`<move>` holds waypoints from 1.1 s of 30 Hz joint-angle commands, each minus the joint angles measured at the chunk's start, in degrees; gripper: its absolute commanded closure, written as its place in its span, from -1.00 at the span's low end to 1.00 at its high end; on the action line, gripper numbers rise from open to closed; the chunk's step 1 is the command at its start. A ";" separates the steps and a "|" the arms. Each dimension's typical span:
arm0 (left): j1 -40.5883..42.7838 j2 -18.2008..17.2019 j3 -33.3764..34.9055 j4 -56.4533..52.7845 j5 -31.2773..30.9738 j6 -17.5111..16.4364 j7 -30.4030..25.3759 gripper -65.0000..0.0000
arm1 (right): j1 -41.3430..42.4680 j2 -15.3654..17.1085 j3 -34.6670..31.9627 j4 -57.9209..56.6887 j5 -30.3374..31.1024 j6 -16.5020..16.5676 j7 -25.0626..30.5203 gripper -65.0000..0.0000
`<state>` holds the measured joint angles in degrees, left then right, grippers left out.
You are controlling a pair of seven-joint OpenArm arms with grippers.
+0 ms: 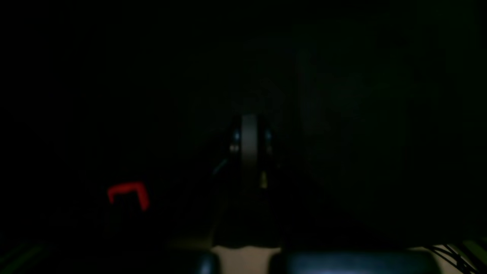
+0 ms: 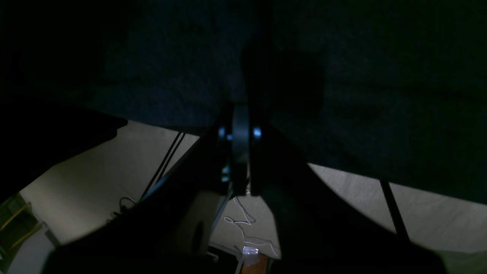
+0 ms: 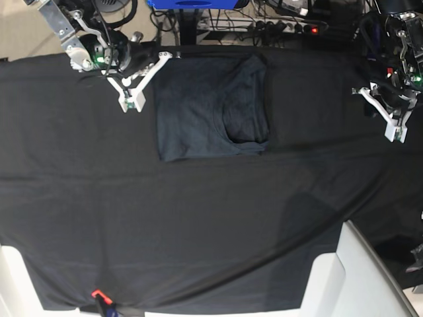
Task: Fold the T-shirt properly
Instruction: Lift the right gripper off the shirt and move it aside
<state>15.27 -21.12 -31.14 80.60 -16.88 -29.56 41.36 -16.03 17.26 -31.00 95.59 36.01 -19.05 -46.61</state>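
1. The T-shirt, dark slate-grey and faintly heathered, lies as a folded, roughly rectangular block on the far middle part of the table covering. Its upper edge reaches the far table edge; its lower edge runs straight across.
2. A folded-in layer with a curved lower hem forms the right portion of the T-shirt, overlapping the flat panel beneath it.
3. The black table-covering cloth spreads under the T-shirt and over the whole work surface, with soft creases running across it.
4. The right gripper, on the left side of the base view, sits just beside the T-shirt's upper left corner, its white fingers pointing toward the near edge. Its jaws are fully closed with nothing between them. In the right wrist view the pressed-together fingers appear against dark cloth.
5. The left gripper, at the right side of the base view, rests well apart from the T-shirt over bare cloth. Its jaws are likewise fully closed and empty. The left wrist view is nearly black; the closed fingers, a red bracket-shaped piece and a pale strip of floor at the bottom edge are discernible.
6. A small red tab lies at the near edge of the cloth.
7. White panels show at the near corners, below the cloth.
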 commanded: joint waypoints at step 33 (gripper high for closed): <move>1.30 6.05 0.50 0.24 -44.79 -10.44 16.00 -1.00 | 1.48 2.48 0.28 -2.18 0.69 -13.70 5.60 1.00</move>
<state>16.78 -14.20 -30.52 79.96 -59.86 -39.31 57.98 -14.81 19.22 -30.89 92.86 37.04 -32.29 -41.19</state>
